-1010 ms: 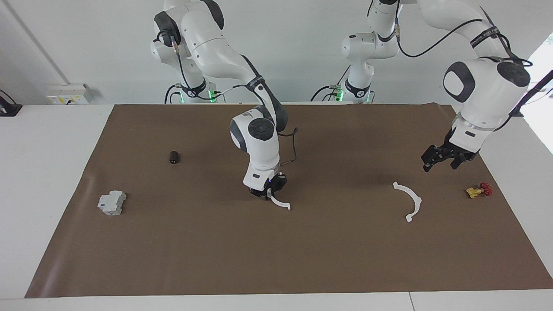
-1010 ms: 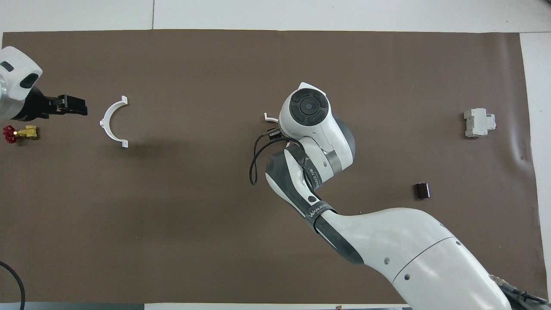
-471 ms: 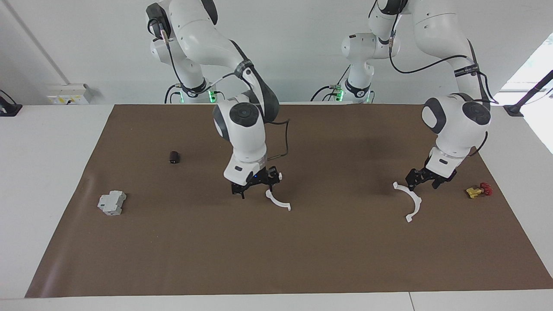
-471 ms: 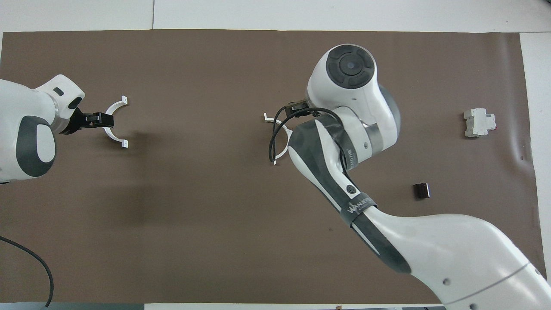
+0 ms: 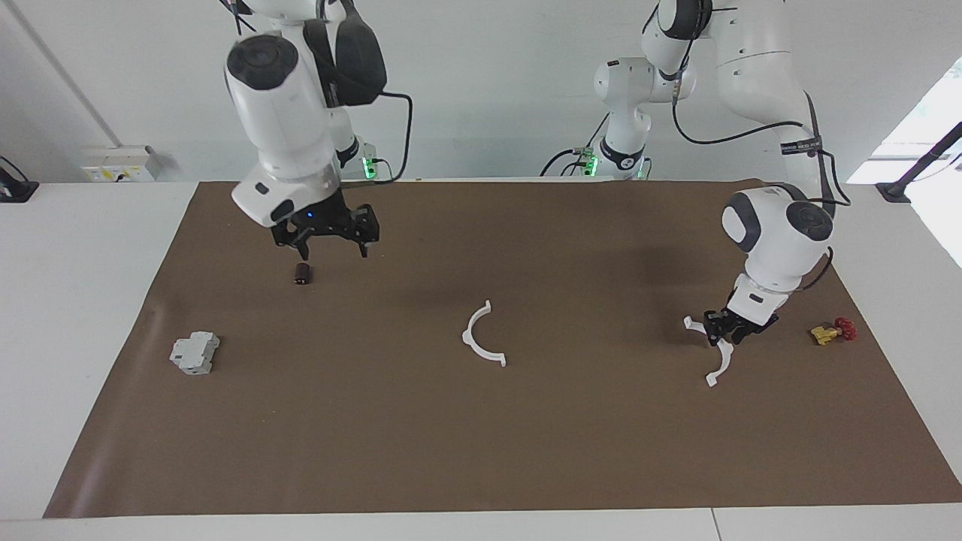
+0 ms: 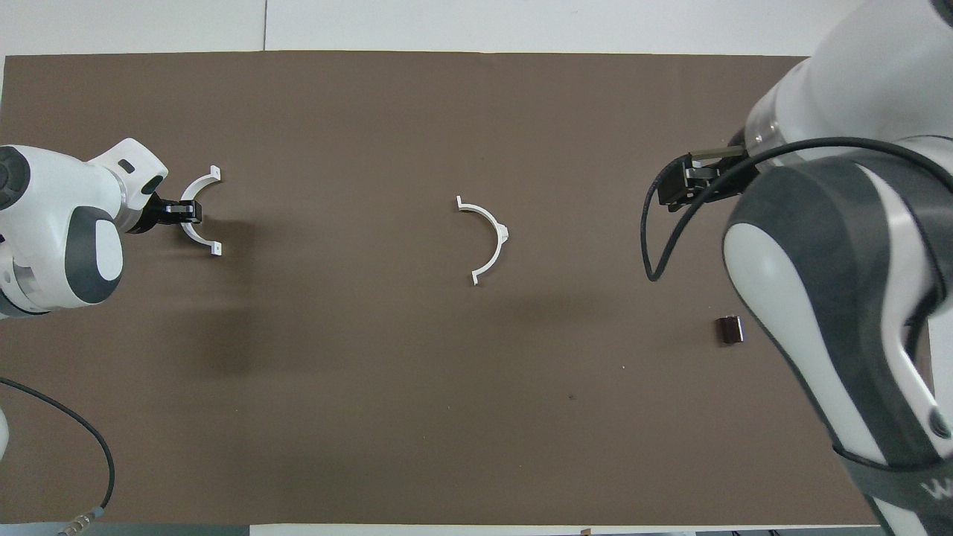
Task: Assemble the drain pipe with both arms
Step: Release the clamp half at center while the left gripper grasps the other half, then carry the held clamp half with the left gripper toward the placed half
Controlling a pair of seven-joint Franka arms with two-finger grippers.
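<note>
White half-ring [image 5: 714, 353], left gripper [image 5: 726, 328] closing on it

The worktop [image 5: 526, 451] carries a brown mat [image 5: 391, 421]; on it lie two white half-rings [image 5: 481, 338] [image 5: 720, 361], a grey block [image 5: 195, 353], a yellow valve [image 5: 830, 330], a dark cylinder [image 5: 302, 273].

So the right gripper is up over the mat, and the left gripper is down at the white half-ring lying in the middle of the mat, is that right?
Not quite. The left gripper is down at the white plastic half-ring beside the small yellow valve with the red handle; the facing view shows it. The middle half-ring lies free. The right gripper is up over the mat.
</note>
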